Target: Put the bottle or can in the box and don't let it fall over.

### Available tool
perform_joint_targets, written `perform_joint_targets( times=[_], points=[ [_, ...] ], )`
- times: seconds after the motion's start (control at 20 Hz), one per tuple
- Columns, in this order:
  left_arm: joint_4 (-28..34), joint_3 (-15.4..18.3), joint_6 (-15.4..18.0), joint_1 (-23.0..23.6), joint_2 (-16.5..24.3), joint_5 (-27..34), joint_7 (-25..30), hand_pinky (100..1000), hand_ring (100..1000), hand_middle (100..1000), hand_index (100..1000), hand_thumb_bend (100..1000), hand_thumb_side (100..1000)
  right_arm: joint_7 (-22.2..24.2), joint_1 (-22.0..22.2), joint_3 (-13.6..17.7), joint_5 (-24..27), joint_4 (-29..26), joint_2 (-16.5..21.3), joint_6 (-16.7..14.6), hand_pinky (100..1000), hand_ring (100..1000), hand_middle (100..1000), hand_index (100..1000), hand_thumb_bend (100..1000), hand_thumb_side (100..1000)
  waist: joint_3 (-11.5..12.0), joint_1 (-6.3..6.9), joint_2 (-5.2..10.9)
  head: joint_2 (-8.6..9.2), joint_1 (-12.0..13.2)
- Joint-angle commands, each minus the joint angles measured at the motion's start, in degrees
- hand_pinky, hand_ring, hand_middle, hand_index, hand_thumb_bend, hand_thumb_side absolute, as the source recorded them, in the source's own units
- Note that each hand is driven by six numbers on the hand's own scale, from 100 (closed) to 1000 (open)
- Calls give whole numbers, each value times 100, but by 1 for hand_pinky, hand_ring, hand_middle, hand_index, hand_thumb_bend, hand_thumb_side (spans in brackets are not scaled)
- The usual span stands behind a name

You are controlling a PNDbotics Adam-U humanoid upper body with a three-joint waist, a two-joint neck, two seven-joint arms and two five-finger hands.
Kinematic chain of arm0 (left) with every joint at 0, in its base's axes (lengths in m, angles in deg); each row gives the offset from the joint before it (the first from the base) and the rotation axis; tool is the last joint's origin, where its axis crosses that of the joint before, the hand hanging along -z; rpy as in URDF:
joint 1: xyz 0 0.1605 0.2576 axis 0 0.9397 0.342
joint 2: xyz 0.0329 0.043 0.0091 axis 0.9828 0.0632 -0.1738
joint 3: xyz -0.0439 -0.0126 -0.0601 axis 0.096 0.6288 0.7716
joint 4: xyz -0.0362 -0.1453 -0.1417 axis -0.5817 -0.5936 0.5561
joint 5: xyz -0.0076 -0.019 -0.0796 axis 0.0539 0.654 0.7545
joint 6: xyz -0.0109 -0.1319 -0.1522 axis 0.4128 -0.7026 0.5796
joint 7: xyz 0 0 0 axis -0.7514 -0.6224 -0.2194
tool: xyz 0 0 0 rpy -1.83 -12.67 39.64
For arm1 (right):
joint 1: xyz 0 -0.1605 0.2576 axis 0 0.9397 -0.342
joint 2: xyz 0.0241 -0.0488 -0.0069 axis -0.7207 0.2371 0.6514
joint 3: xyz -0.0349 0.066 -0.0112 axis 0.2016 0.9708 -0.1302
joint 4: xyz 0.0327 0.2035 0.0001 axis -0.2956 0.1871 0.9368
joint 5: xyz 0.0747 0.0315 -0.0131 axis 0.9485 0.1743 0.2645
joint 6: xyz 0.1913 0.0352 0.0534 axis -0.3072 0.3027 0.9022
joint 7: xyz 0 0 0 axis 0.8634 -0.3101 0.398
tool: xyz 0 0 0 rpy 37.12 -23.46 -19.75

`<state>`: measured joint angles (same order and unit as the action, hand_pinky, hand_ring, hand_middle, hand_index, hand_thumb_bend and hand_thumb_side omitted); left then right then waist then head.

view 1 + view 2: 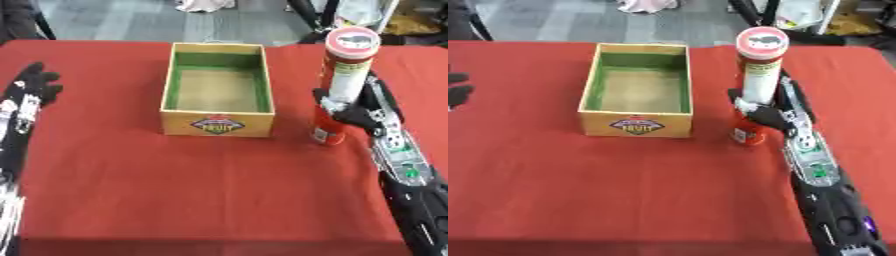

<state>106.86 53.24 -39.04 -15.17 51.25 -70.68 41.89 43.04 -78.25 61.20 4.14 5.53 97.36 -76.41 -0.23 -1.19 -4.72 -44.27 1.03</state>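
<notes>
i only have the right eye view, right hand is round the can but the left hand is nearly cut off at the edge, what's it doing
Observer: The left eye view shows the whole left hand: open, fingers up, holding nothing.
Operator: is it near the box
Observer: No, it is well apart from the box, out by the table's left side, with bare red cloth between them.
Operator: where does the arm go
Observer: The left forearm runs straight down the left edge of the view to the bottom corner, over the cloth.
</notes>
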Motion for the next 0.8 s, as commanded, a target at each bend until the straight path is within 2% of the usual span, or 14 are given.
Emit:
perform_joint_targets(
  times=[0.05,0.15,0.2,0.3,0.4,0.55,0.8],
  points=[
    [97,-3,14,-72,21,7,22,898,825,816,973,231,937,-235,-219,-13,185,-90,192,115,691,530,595,478,100,100,15,8,47,15,-43],
    [97,-4,15,-74,21,8,23,898,825,816,973,231,937,-274,-235,-33,231,-108,204,148,691,530,595,478,100,100,18,8,46,15,-47],
    [95,-8,15,-72,19,9,26,898,823,814,973,230,937,-283,-245,-39,245,-122,206,152,657,503,557,448,100,100,26,15,53,15,-58],
    [85,-70,31,-82,-3,32,73,898,823,814,973,230,936,-303,-425,-50,363,-287,249,104,659,504,555,449,100,100,183,53,81,15,-187],
    [82,-120,53,-120,-20,61,117,898,823,814,973,231,934,-280,-691,-90,528,-325,261,199,671,512,559,454,100,100,321,87,68,15,-305],
    [68,-190,76,-210,-47,113,181,898,822,814,973,231,933,-93,-1121,-183,777,-104,268,263,676,516,565,459,100,100,511,123,42,15,-482],
    [52,-307,112,-371,-63,187,303,898,822,814,973,231,932,176,-1848,-186,915,417,219,136,697,532,581,477,100,100,811,124,-43,15,-788]
  ],
)
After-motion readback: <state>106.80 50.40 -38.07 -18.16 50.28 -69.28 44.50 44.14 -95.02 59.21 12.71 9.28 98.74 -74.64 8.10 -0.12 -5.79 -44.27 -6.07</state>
